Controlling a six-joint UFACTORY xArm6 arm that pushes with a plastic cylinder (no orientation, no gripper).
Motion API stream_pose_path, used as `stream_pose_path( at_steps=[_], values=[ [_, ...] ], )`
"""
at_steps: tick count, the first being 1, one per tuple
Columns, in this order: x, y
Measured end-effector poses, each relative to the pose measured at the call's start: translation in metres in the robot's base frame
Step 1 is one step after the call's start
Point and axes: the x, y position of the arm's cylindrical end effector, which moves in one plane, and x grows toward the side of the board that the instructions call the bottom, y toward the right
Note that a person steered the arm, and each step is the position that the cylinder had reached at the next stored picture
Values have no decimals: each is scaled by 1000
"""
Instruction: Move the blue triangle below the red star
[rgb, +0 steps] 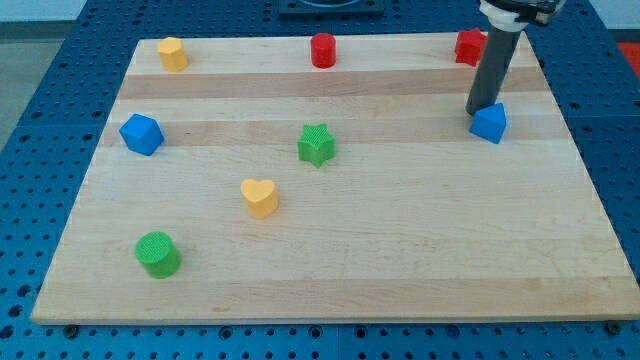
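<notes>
The blue triangle lies near the board's right side, towards the view's top. The red star sits at the top right corner, partly hidden behind my dark rod. My tip rests on the board just left of and above the blue triangle, touching or nearly touching its upper left edge. The triangle is below the red star and slightly to its right.
Also on the wooden board: a yellow block at top left, a red cylinder at top centre, a blue cube at left, a green star, a yellow heart, a green cylinder.
</notes>
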Motion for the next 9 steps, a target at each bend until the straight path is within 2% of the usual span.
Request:
stream_pose_path(
  at_steps=[5,9],
  values=[
    [17,2],
    [0,-3]
  ],
)
